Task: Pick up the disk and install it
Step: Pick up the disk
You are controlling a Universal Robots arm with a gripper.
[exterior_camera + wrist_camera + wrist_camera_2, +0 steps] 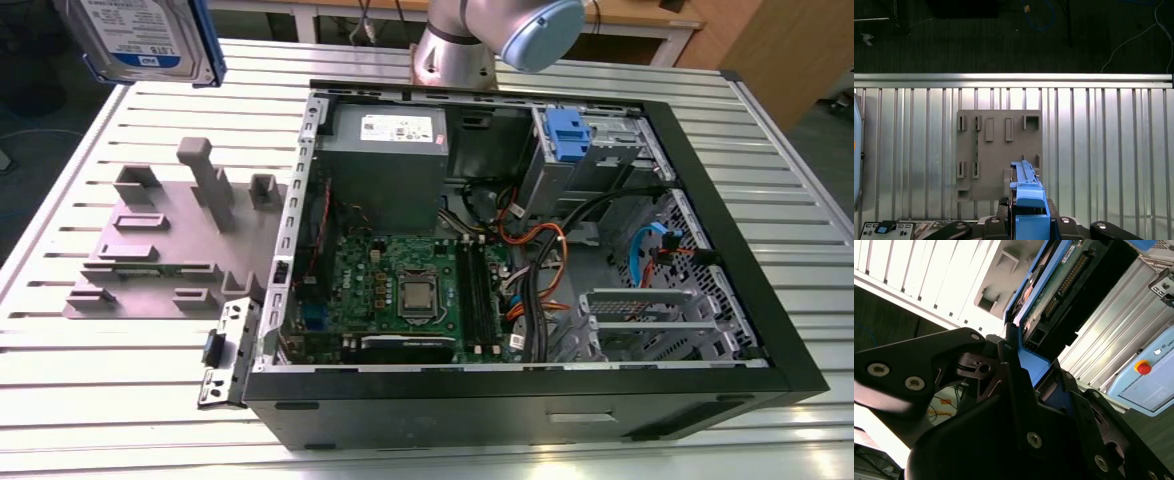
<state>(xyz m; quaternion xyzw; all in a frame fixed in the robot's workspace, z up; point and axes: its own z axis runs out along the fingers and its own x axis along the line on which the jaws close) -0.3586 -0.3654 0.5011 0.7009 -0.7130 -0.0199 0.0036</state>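
- Grips the disk (140,40) in the hand (1036,372), clamped on its blue carrier rails; holds it high above the surface (107,400) at the exterior view's left.
- Could drop it onto the grey fixture (167,240) below through a weak hold on smooth plastic.
- Further right, could snag loose cables (534,240) or strike the case (534,400) wall through a tilted approach.

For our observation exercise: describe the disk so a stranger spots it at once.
Find the open black computer case on the slatted table. At the exterior view's left, above the grey fixture, hangs the disk. Unlike the plain blue latch in the case, it is flat, silver, white-and-blue labelled, blue-railed.
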